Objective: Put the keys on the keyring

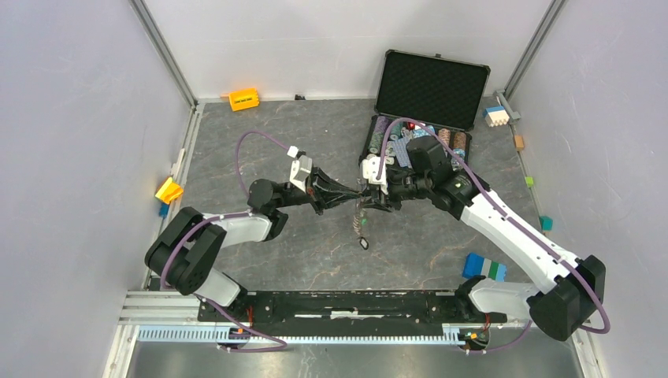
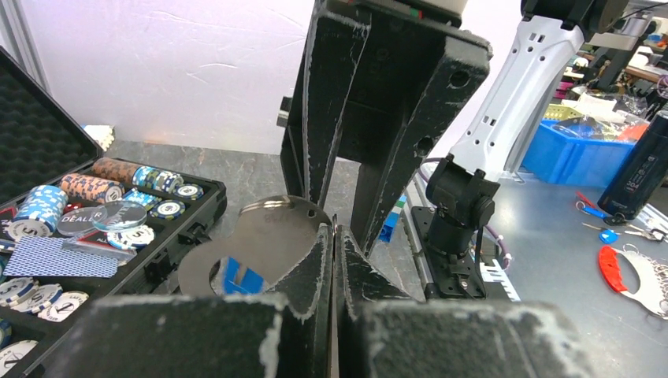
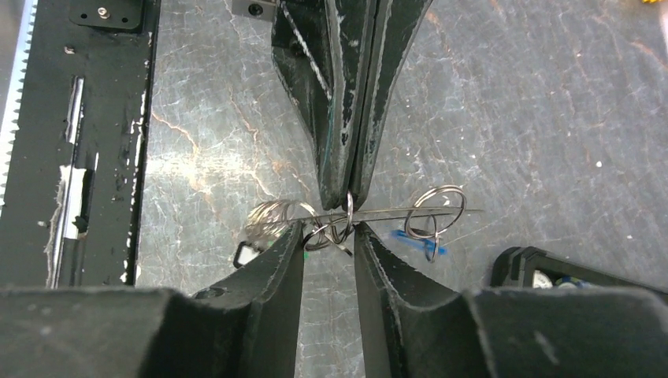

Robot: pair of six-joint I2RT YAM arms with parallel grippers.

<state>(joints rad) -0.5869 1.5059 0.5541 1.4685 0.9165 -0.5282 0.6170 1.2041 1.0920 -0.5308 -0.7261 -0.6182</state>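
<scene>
While the left gripper (image 2: 334,232) is clamped on the keyring (image 2: 268,240), holding its flat loop off the table (image 1: 299,252) over the middle, just short of the case (image 1: 429,87) at the far edge, the right gripper (image 3: 329,236) faces it tip to tip. Its fingers are apart, with a cluster of small rings (image 3: 319,235) in the gap. Whether those fingers bear on the rings cannot be told. No keys can be picked out with certainty among the rings. Chain (image 1: 361,219) and fob (image 1: 364,243) hang below the meeting point, the fob lowest.

Risks noted:
1. The grip sits on a thin part of the loop. A sideways push from the right gripper could twist or slide it free and drop the whole bunch.
2. Closing on the tangled rings may catch the wrong ring, or the chain, instead of a key.
3. The tips stand almost touching, so a slightly misjudged advance would bring them into collision.
4. The hanging chain could snag a finger.
</scene>
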